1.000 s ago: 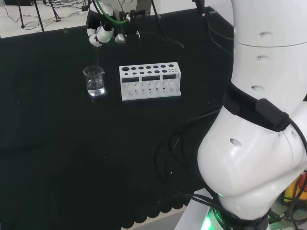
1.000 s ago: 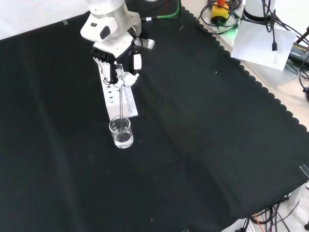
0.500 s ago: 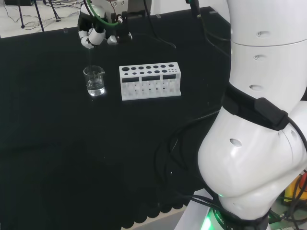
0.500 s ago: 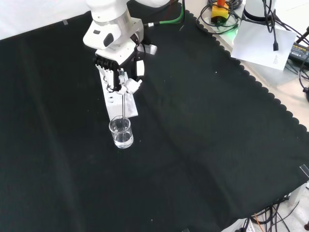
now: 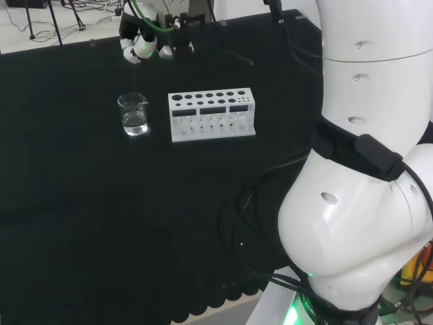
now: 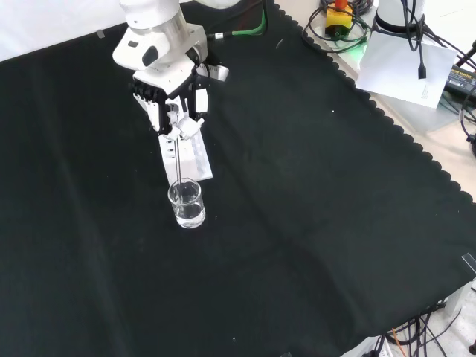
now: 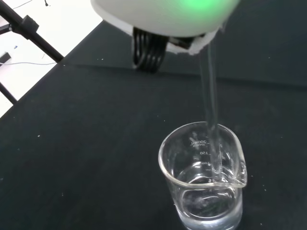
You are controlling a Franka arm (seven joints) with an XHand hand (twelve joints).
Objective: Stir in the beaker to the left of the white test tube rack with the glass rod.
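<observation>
A clear glass beaker (image 5: 134, 114) (image 6: 186, 204) (image 7: 204, 179) with some clear liquid stands on the black cloth, left of the white test tube rack (image 5: 212, 114) in the head view. The black and white hand (image 5: 145, 42) (image 6: 171, 108) hangs above the beaker, fingers curled round the top of a thin glass rod (image 6: 178, 160) (image 7: 211, 110). The rod points straight down. In the wrist view its lower end sits inside the beaker, close to the wall beside the spout.
In the front view the rack (image 6: 195, 158) lies behind the beaker, partly under the hand. The cloth's scalloped edge (image 6: 401, 134) runs along the right, with cables and paper beyond it. The arm's big white links (image 5: 365, 169) fill the head view's right.
The hand with the rod has swayed slightly above the beaker: toward the left in the head view half a second ago, now back rightward; in the front view it shifted left and slightly up.
</observation>
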